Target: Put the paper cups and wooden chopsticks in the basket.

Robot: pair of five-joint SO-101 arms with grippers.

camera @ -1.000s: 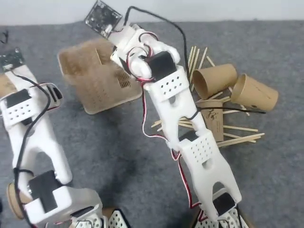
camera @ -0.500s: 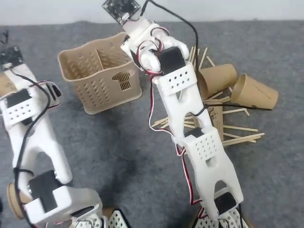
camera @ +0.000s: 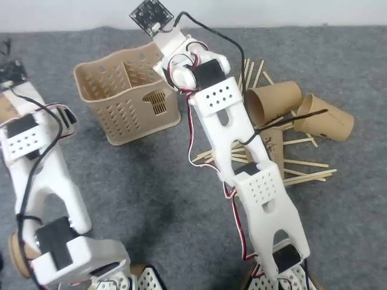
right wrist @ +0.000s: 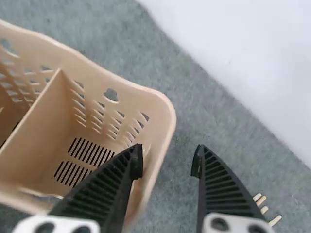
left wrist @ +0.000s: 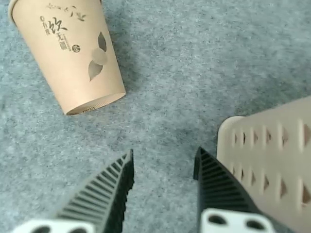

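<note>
Right arm swung off the basket (camera: pixel 130 115) to its far right corner, and the basket stopped shaking. Right pincer (right wrist: pixel 167 160) is apart and empty, over that corner's rim. Left pincer (left wrist: pixel 164 160) is apart and empty above the bench (left wrist: pixel 170 97), between a lone cup (left wrist: pixel 68 53) and the basket's left side. Cups (camera: pixel 275 99) and chopsticks (camera: pixel 302 172) lie heaped right of the basket, outside it.
</note>
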